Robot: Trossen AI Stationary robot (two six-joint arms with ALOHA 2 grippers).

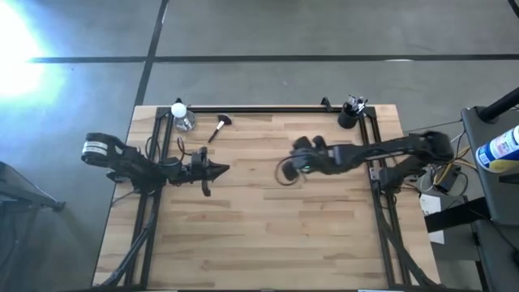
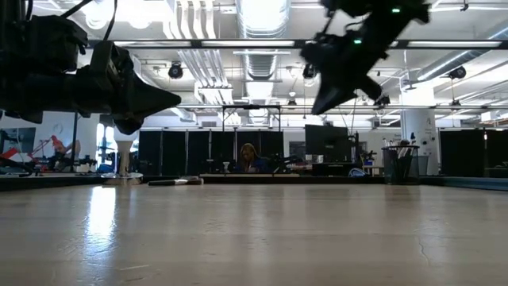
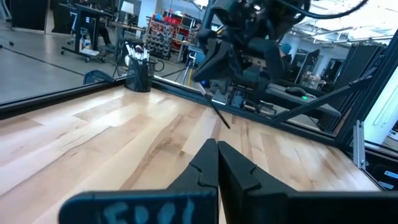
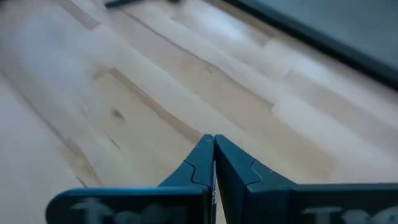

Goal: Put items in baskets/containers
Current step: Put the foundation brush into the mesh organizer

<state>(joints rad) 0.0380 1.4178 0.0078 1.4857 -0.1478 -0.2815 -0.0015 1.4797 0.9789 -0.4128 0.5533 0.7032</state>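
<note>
High view: the right gripper [image 1: 285, 172] hangs over the table's centre, well apart from the black cup [image 1: 349, 118] at the upper right corner, which already bristles with thin brushes [image 1: 353, 105]. The black-handled brush [image 1: 219, 127] lies at upper centre-left, near a clear container with a white ball [image 1: 182, 116]. The left gripper [image 1: 217, 169] waits at left of centre. Low view: both arms hang above the wood; the cup [image 2: 399, 165] stands at right, the large brush [image 2: 175, 182] lies flat at left. Left wrist view: own fingers [image 3: 202, 163] pressed together, empty; the right gripper [image 3: 208, 90] pinches a thin dark brush [image 3: 217, 113] that slants downward. Right wrist view: fingers [image 4: 202, 163] nearly closed; the held brush is hardly visible here. Risk: the pinch looks to be at one end, so the brush could swing or slip in transit, or snag on the crowded cup and tip it.
</note>
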